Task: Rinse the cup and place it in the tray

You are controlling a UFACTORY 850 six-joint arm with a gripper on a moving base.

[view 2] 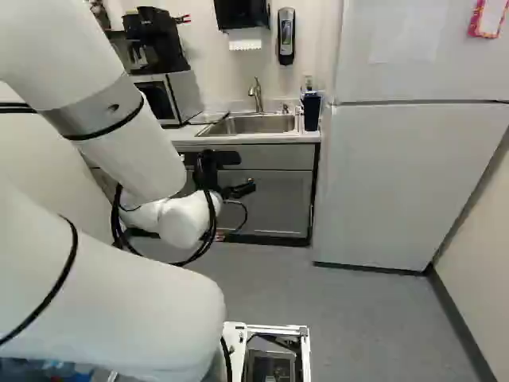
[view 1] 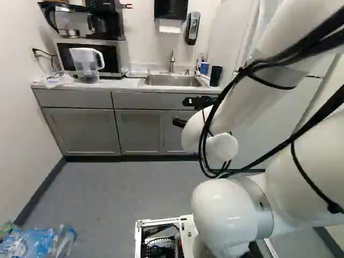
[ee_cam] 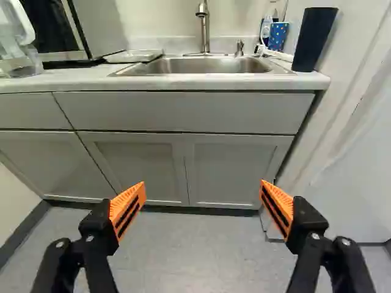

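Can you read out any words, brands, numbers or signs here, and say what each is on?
None can be read.
Pink-edged sheet on the refrigerator: too blurred.
Wall dispenser: any print is too small.
Wrapped bottles on the floor: any label is too blurred.

In the left base view the arm slants down from 1 o'clock to a bent wrist; the gripper points ahead to the cabinets, its 2 fingers spread wide, orange pads facing each other across the gap
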